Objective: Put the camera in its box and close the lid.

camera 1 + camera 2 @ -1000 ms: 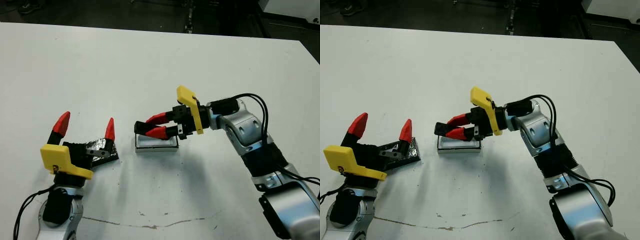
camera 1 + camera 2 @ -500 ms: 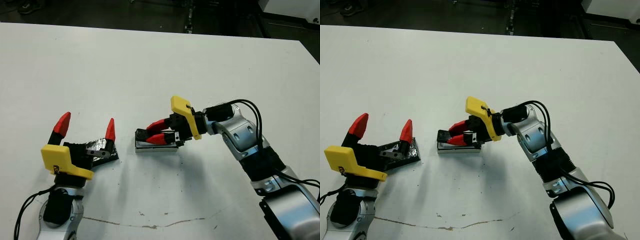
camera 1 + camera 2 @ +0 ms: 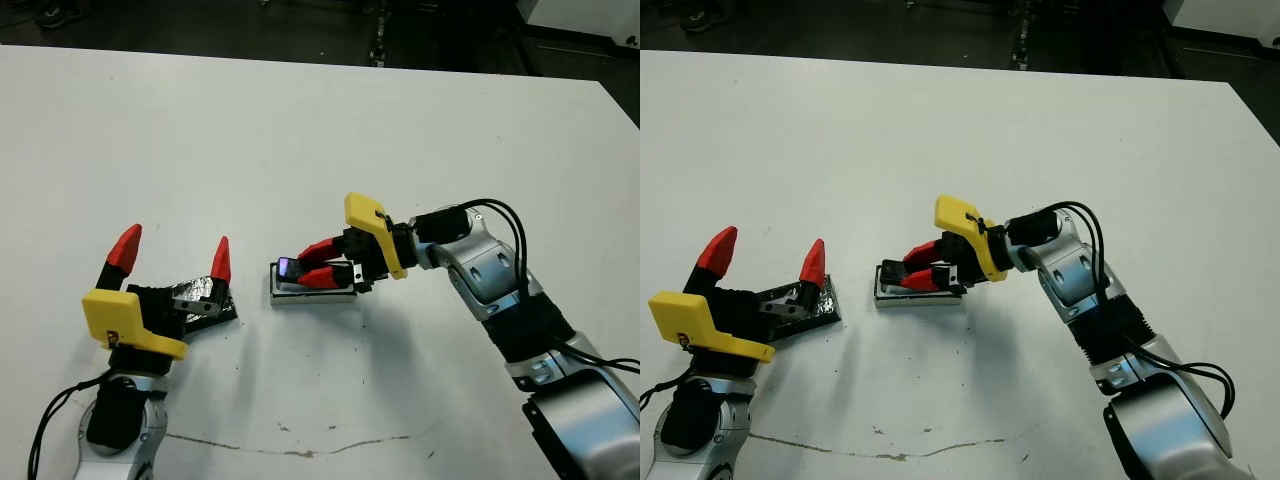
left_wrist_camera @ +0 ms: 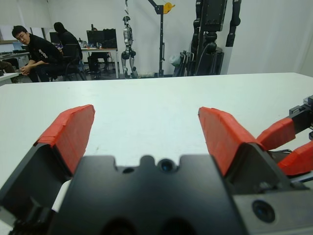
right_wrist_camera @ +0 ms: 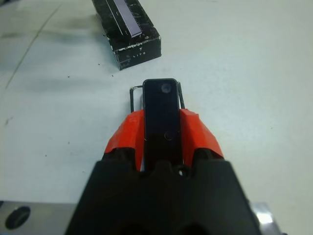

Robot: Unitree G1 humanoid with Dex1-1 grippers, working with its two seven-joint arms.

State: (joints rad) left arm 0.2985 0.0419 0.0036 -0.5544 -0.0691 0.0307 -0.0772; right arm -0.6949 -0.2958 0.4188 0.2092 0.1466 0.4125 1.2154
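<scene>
The right pincer (image 3: pixel 312 273) is clamped on the camera (image 5: pixel 161 117), one red finger on each long side, so the bar lies lengthwise along the fingers with its far end sticking out past the tips. That grip keeps the camera's long axis lined up with the box (image 3: pixel 313 290), which sits directly under the pincer on the table (image 3: pixel 300 130); the camera is low over the tray and looks partly down in it, though whether it is fully seated cannot be told. The left pincer (image 3: pixel 172 252) stands with its fingers spread wide, holding nothing. The lid (image 3: pixel 205 299) lies just beneath and beyond it, well apart from the right pincer, probably waiting for the closing step.
</scene>
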